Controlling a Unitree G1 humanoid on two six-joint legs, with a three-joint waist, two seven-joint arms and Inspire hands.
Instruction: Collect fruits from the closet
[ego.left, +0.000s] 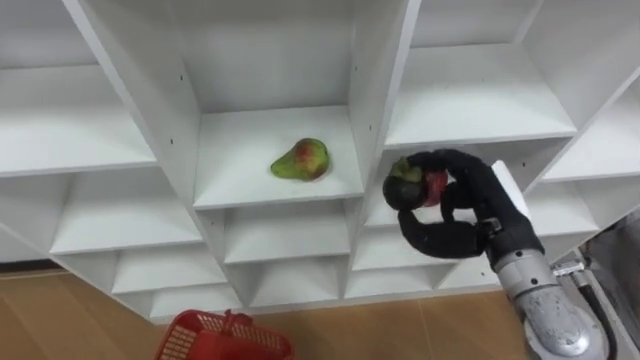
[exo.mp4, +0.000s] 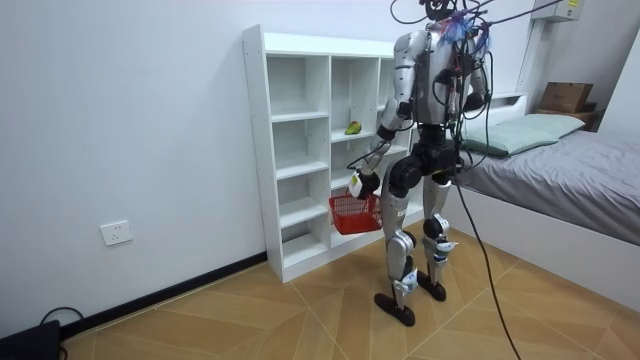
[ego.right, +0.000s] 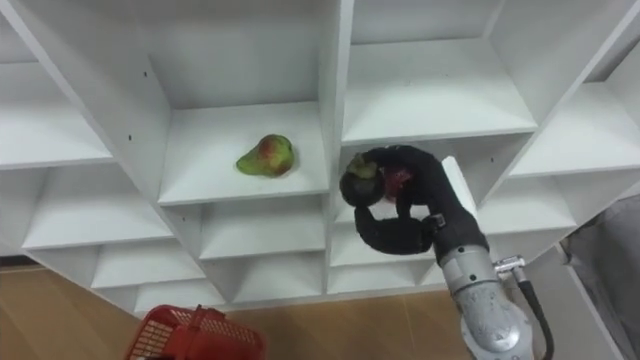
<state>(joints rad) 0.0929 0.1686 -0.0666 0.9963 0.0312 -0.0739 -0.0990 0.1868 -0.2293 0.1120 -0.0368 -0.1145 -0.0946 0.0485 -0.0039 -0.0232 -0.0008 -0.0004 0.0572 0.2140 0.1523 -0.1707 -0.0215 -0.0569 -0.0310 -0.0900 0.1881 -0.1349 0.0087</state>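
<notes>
My right hand (ego.left: 468, 200) is shut on a dark round fruit (ego.left: 404, 186) with a green top, held in front of the white closet's (exo.mp4: 290, 120) middle-right compartments. A green-and-red pear-shaped fruit (ego.left: 302, 160) lies on the shelf (ego.left: 270, 192) in the middle column, to the left of that hand. Below, at my lower left, hangs a red wire basket (ego.left: 215, 340). In the room view my left hand (exo.mp4: 360, 183) holds it by the handle at hip height. I stand upright facing the closet.
Apart from a red fruit behind my right hand, the closet's other compartments in view are bare. A bed (exo.mp4: 560, 165) stands close on my right at the room view's right, with a cardboard box (exo.mp4: 565, 97) beyond it. Wooden floor (exo.mp4: 250, 310) lies open toward the room view's left.
</notes>
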